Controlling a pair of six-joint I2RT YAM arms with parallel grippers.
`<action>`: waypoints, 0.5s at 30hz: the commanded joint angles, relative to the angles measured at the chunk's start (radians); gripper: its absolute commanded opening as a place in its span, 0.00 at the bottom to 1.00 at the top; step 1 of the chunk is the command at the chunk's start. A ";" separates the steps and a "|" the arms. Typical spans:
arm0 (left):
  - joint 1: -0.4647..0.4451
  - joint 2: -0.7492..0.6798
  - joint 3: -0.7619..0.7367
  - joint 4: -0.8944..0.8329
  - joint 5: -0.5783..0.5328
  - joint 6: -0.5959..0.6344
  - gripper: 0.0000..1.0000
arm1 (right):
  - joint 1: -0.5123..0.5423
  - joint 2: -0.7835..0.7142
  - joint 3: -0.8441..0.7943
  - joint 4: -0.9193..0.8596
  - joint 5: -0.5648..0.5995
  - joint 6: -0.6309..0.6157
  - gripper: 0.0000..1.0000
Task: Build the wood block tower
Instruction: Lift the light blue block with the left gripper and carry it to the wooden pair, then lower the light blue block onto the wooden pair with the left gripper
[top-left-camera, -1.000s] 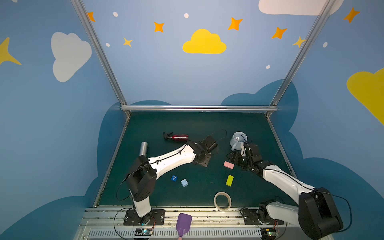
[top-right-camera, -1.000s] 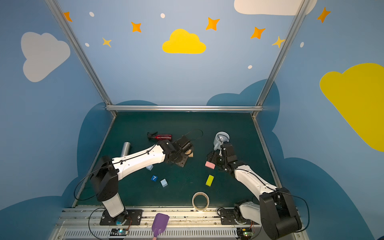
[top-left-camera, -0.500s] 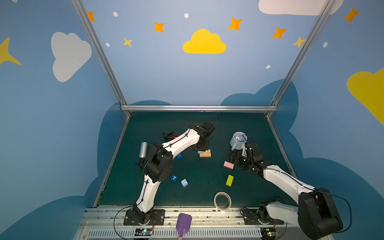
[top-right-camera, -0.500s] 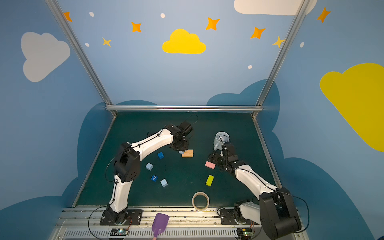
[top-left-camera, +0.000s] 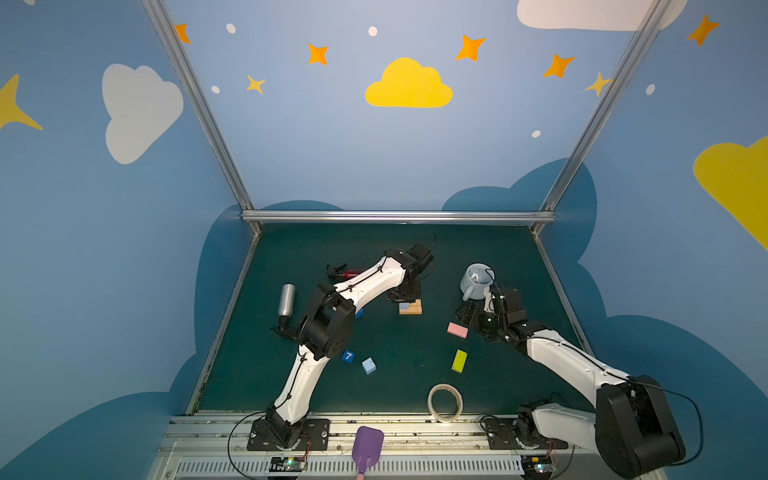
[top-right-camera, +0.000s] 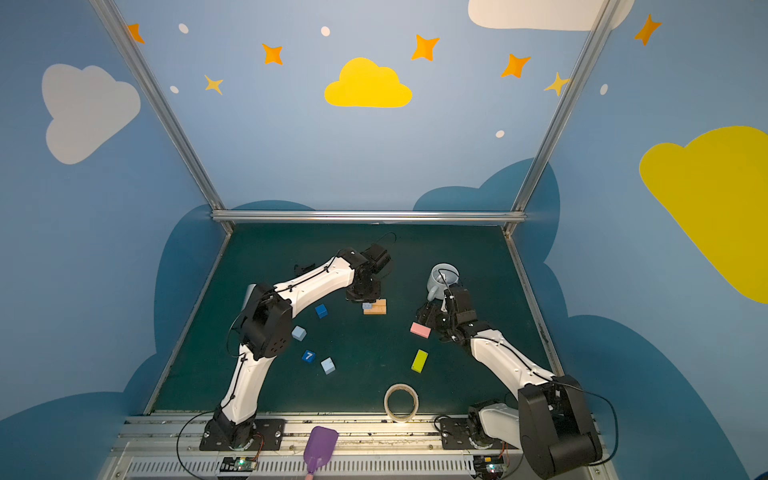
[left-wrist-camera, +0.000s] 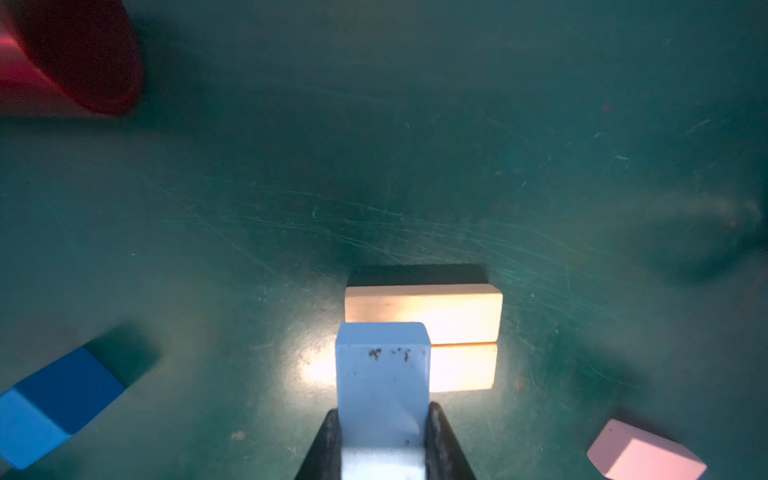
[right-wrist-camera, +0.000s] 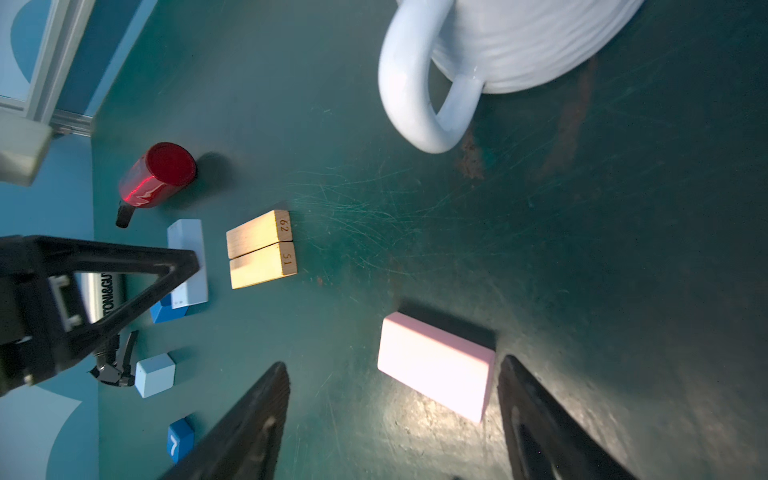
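Left wrist view: the left gripper (left-wrist-camera: 383, 409) is clamped on the light-blue flat block (left-wrist-camera: 381, 370), and its fingers are cut off by the frame edge. Just past that block lie two wooden blocks (left-wrist-camera: 457, 311) side by side. Whether blue touches wood, I can't tell. In both top views the wrist hides those fingers.

Over to the right gripper (right-wrist-camera: 394, 363): jaws well apart, and the pink block (right-wrist-camera: 434, 365) lies flat on the mat (right-wrist-camera: 582, 249) between them. In a top view, pink sits at four o'clock of the wooden pair, with the yellow-green block (top-left-camera: 459, 360) at six o'clock of pink. The "7" cube (top-left-camera: 348, 356) and a light-blue cube (top-left-camera: 368, 365) lie near the left arm. That arm covers most of a dark blue cube (top-left-camera: 359, 313) and part of the red bottle (top-left-camera: 351, 273).
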 joint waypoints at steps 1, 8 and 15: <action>0.003 0.017 0.022 -0.032 -0.015 -0.027 0.08 | -0.006 0.012 -0.001 0.026 -0.020 0.003 0.77; -0.003 0.031 0.031 -0.028 -0.032 -0.049 0.10 | -0.007 0.025 -0.004 0.044 -0.032 0.010 0.77; -0.015 0.075 0.080 -0.061 -0.057 -0.044 0.11 | -0.007 0.024 -0.008 0.043 -0.031 0.009 0.77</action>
